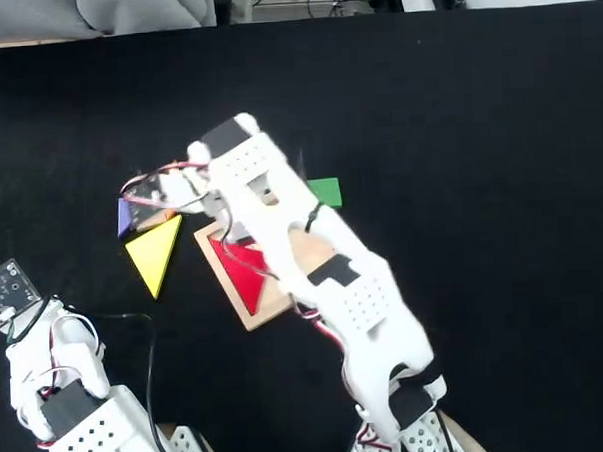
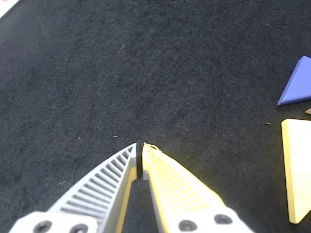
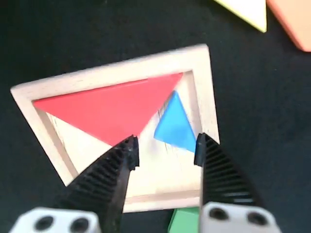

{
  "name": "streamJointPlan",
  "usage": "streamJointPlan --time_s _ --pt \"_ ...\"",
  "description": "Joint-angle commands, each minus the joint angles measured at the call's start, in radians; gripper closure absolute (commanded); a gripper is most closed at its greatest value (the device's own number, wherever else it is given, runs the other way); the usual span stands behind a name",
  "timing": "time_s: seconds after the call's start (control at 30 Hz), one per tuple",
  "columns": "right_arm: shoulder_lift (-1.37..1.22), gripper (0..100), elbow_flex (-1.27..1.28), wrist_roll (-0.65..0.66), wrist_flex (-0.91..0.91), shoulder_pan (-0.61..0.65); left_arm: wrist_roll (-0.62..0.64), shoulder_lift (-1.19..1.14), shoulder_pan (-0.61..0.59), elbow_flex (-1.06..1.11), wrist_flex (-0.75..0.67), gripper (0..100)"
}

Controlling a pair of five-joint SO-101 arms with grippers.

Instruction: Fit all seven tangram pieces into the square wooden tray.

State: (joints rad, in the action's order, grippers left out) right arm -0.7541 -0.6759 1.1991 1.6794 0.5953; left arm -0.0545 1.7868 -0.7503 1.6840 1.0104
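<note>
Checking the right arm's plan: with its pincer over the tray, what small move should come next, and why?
Probably close the right pincer on the blue triangle and nudge it into its place in the tray. The pincer is open, and the blue triangle lies inside the tray next to the red triangle, but it doesn't seem to be in its place yet.

The tray (image 1: pixel 247 313) is lying mid-worktop (image 1: pixel 477 128). The larger tray triangle (image 3: pixel 112 109) and the smaller tray triangle (image 3: pixel 175 127) are lying in it, side by side. The outer triangle (image 1: pixel 155 252) is lying left of the tray, the rear triangle (image 1: pixel 124 216) just behind that. The four-sided piece (image 1: pixel 326 192) is lying behind the tray, rightward.
</note>
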Motion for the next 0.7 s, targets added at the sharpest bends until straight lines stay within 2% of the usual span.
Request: streamJointPlan --time_s 0.0,0.03,0.1,0.23,0.5,0.67 --pt "0.044 96.7 -0.094 -0.023 0.054 -0.074 -0.003 0.011 0.007 0.018 0.002 97" --pt "0.041 99.4 -0.090 -0.052 0.064 -0.086 -0.003 0.011 0.007 0.018 0.002 97" --pt "0.028 95.5 -0.059 -0.095 0.064 -0.117 -0.003 0.011 0.007 0.018 0.002 97" --pt "-0.019 98.7 -0.021 -0.104 0.012 -0.129 -0.003 0.011 0.007 0.018 0.002 97" --pt "-0.084 98.7 -0.021 -0.155 -0.166 -0.078 -0.003 0.011 0.007 0.018 0.003 97" --pt "-0.084 98.7 -0.035 -0.193 -0.183 -0.029 -0.003 0.011 0.007 0.018 0.003 97"
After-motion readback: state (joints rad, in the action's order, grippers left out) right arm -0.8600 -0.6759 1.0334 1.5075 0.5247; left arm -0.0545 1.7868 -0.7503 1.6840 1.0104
